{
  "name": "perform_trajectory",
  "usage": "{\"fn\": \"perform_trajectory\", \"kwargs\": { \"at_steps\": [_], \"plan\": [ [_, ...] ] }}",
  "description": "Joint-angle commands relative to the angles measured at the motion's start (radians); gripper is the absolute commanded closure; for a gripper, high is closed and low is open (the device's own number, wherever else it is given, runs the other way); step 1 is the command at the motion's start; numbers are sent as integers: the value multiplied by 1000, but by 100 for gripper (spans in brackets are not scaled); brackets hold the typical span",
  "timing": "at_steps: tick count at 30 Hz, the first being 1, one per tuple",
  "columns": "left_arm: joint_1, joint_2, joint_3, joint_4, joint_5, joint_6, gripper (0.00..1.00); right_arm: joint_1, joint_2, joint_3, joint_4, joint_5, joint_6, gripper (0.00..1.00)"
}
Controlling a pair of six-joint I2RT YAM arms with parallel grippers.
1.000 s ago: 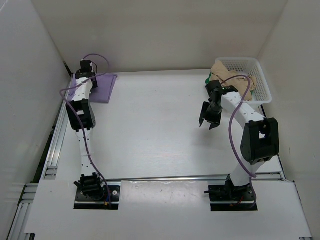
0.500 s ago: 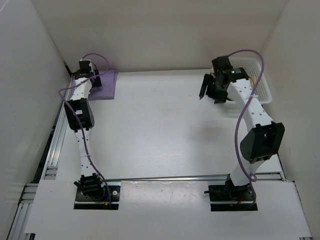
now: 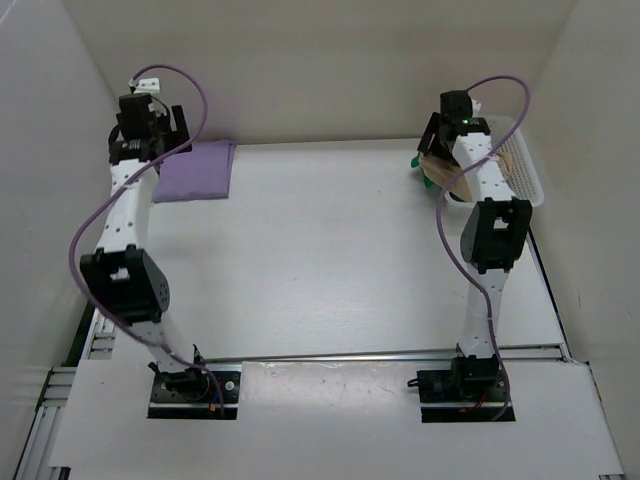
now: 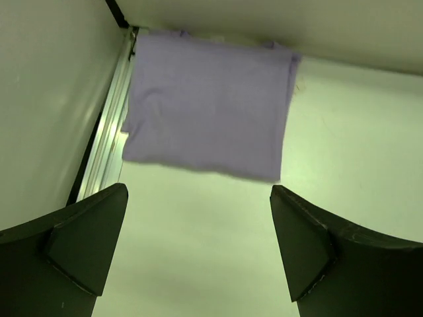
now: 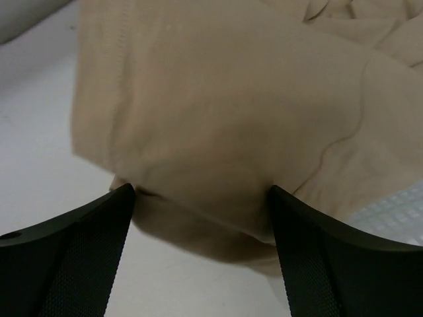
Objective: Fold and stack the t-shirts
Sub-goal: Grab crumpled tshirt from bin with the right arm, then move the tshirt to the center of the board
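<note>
White table point(image 3: 320, 260) across the floor of the white-walled enclosure, both arms reaching to its far side. At the far-right corner, a white mesh basket point(image 3: 527, 178), with the tan t-shirt point(image 5: 218, 119) spilling over the basket's left rim onto the table, crumpled and layered in the right wrist view. At the far-left corner, close to the wall, the lavender t-shirt point(image 4: 208, 99), folded into a flat rectangle and well apart from the other two. Just left of the tan cloth, a small bit of the green t-shirt point(image 3: 417, 160), mostly hidden. Near the lavender fold, up off the table, the left gripper point(image 4: 198, 198), jaws spread fully wide, only bare table between them. Down at the tan heap, the right gripper point(image 5: 200, 193), jaws wide apart too, straddling a fold of tan cloth without clamping it. Touching it or not, cannot tell.
</note>
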Motion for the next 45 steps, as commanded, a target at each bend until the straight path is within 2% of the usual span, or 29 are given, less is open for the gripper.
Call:
{"fn": "perform_trajectory", "kwargs": {
  "at_steps": [1, 3, 4, 6, 7, 8, 14, 17, 20, 24, 27, 32, 33, 34, 38, 42, 43, 45],
  "plan": [
    [3, -143, -170, -59, 76, -2, 0, -2, 38, 71, 98, 88, -9, 16],
    [3, -181, -204, -90, 56, -2, 0, -2, 52, 71, 110, 88, 17, 25],
    [3, -205, -224, -119, 40, -2, 0, -2, 52, 71, 110, 98, 17, 44],
    [3, -218, -224, -148, -15, -2, 0, -2, 23, 42, 110, 121, 29, 65],
    [3, -218, -224, -185, -26, -2, 0, -2, -14, 6, 119, 131, 38, 84],
    [3, -218, -215, -205, -27, -2, 0, -2, -35, -10, 119, 157, 38, 88],
    [3, -227, -177, -298, 41, -2, 0, -2, -200, -87, 141, 272, -53, 91],
    [3, -255, -177, -308, 50, -2, 0, -2, -266, -116, 159, 283, -113, 83],
    [3, -264, -187, -308, 39, -2, 0, -12, -310, -151, 170, 233, -136, 100],
    [3, -284, -198, -308, 39, -2, 0, -12, -402, -182, 170, 266, -123, 100],
    [3, -296, -216, -308, 49, -2, 0, -12, -512, -170, 170, 205, -98, 100],
    [3, -335, -273, -308, 49, -2, 0, 56, -719, -166, 188, -106, -55, 100],
    [3, -347, -273, -308, 39, -2, 0, 89, -787, -180, 232, -276, -25, 100],
    [3, -362, -287, -308, 39, -2, 0, 106, -819, -202, 265, -359, -6, 100],
    [3, -403, -313, -308, 52, -2, 0, 159, -963, -382, 460, -572, 230, 100],
    [3, -422, -322, -317, 61, -2, 0, 211, -988, -592, 503, -562, 473, 100],
    [3, -433, -322, -317, 61, -2, 0, 212, -988, -717, 503, -527, 526, 100],
    [3, -443, -322, -317, 61, -2, 0, 233, -955, -830, 503, -562, 613, 94]
  ]
}}
